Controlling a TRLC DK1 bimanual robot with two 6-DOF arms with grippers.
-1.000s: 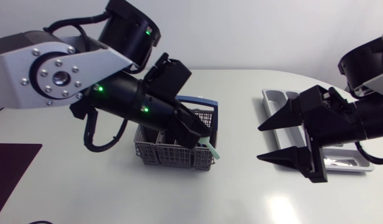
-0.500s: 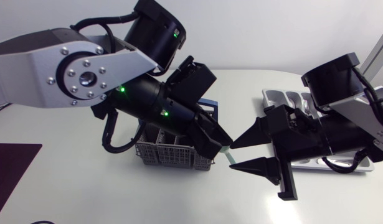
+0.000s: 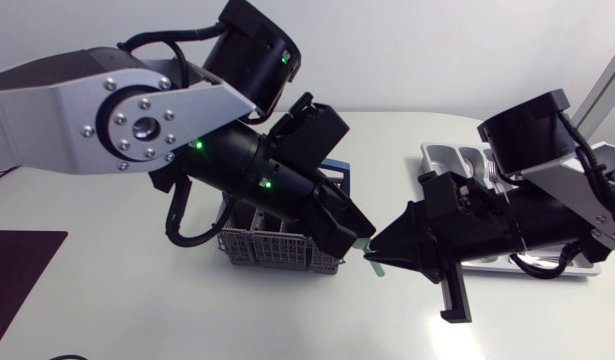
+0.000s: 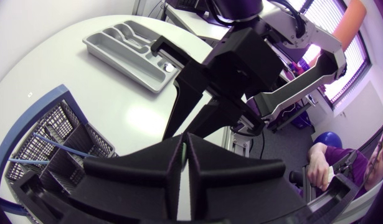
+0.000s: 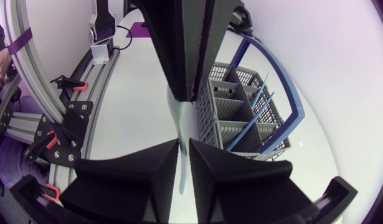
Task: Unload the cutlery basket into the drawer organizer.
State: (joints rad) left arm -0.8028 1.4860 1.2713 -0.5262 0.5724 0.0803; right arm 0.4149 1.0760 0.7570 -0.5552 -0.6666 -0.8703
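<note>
Over the white table (image 3: 137, 300), the left gripper (image 3: 355, 238) is clamping one end of a pale green utensil (image 3: 375, 266), its two wedge fingers pressed nearly together with only a thin green sliver showing between them in its own wrist view. The right gripper (image 3: 379, 250) is meeting it tip to tip, fingers drawn in to a narrow slot around the utensil's middle, with its other end sticking out free past them (the right wrist view shows the pale strip running down from the left gripper's fingers into that slot). The utensil is hanging in the air just beside the right-hand side of the grey mesh cutlery basket (image 3: 272, 252), clear of the tabletop. Inside the basket, thin blue-handled pieces (image 4: 57, 144) are leaning across its compartments, and a blue handle is arching over it. The grey drawer organizer (image 3: 439, 156) is lying well apart from the basket, towards the right arm's side, partly hidden behind that arm.
</note>
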